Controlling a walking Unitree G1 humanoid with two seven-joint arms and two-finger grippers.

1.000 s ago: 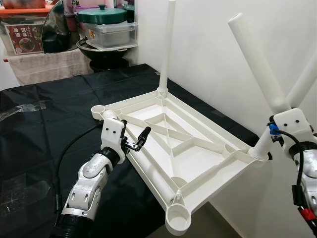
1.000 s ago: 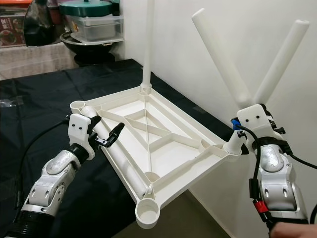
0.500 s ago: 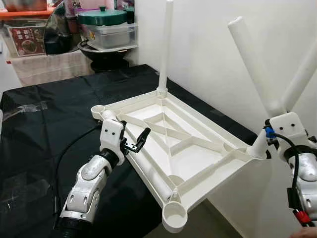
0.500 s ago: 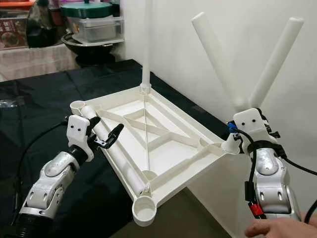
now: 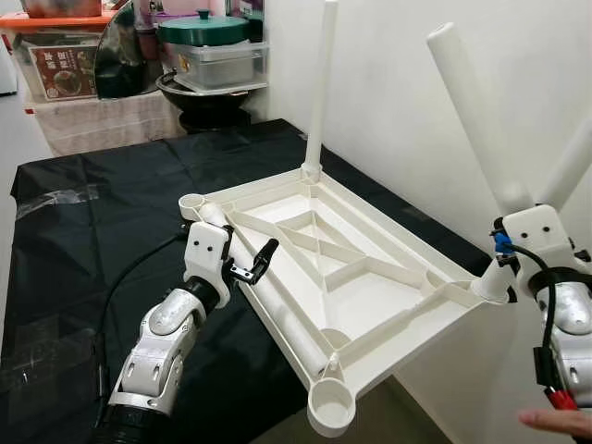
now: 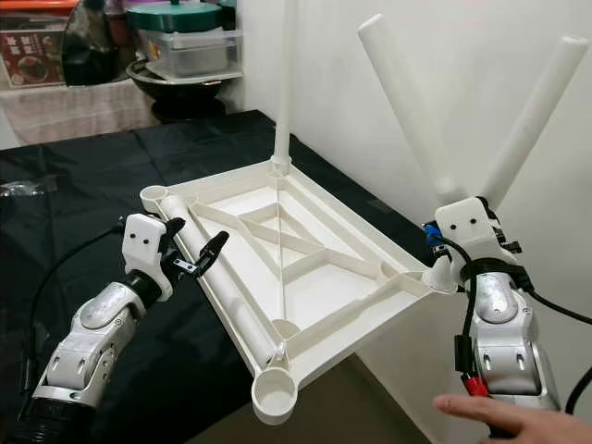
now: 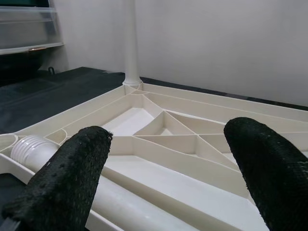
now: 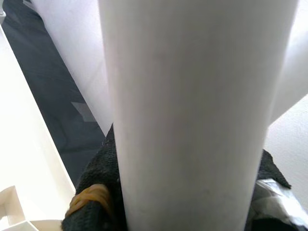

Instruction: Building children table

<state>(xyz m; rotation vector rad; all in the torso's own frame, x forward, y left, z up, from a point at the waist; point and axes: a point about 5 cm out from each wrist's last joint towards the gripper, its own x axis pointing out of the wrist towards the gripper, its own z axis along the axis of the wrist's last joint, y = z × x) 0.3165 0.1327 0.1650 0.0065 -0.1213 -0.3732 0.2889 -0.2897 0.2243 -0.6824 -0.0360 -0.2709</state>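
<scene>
Left eye view: we note our right gripper (image 5: 504, 268) clamped on a table leg (image 5: 472, 116), its long axis tilted off upright, foot at the upturned tabletop (image 5: 342, 277) corner socket; left gripper (image 5: 252, 268) spread beside tabletop rim.

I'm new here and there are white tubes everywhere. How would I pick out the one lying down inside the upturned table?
Start from the big white tabletop lying upside down on the black-covered surface. Follow its long edge nearest the robot's left gripper, whose open fingers hover just beside it. The loose leg rests there: unlike the upright leg at the far corner and those in the right gripper, it lies flat.
</scene>
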